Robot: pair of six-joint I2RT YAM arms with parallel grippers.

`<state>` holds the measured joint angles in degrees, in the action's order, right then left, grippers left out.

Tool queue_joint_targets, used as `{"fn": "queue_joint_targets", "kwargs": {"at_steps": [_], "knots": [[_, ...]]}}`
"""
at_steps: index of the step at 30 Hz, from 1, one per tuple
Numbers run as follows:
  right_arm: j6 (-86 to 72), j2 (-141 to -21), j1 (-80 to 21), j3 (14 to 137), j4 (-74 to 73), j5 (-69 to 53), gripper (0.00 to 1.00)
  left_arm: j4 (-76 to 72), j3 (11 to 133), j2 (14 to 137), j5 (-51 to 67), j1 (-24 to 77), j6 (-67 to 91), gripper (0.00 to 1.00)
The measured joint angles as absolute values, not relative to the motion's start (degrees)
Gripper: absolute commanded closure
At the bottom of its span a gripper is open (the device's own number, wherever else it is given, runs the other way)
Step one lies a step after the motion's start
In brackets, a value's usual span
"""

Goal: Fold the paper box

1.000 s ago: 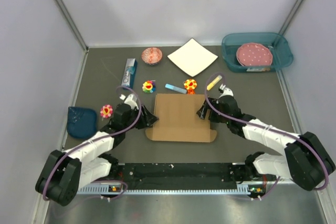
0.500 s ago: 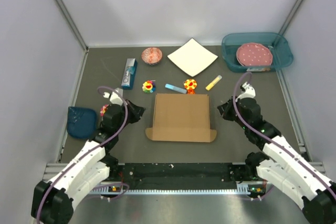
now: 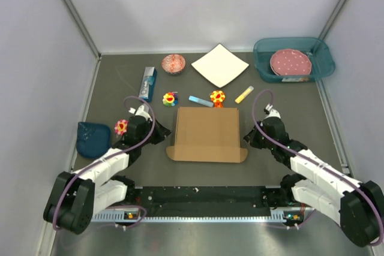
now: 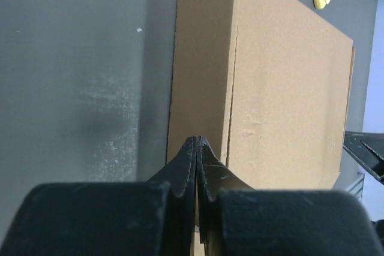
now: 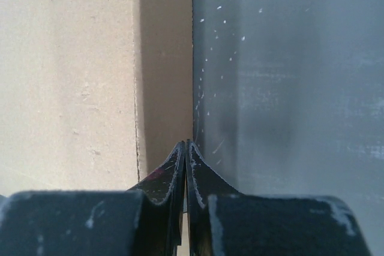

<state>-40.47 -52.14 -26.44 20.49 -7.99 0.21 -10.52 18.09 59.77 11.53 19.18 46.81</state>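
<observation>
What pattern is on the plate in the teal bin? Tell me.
The plate is pink with white dots; the top external view shows it best.

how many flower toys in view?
3 flower toys: one by the dark blue pouch, one left of the light blue stick, one at the paper box's far edge.

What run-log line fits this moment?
left gripper: shut, left edge of paper box | right gripper: shut, right edge | grip: unclear
</observation>
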Motion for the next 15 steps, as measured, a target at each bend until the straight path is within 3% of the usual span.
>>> {"fn": "queue_joint_targets", "kwargs": {"at_steps": [15], "knots": [[-41.17,-56.01,-26.37,18.61,-0.93,-4.36,1.0,-15.07,18.06,63.4,18.13,18.9,46.65,1.0]]}}
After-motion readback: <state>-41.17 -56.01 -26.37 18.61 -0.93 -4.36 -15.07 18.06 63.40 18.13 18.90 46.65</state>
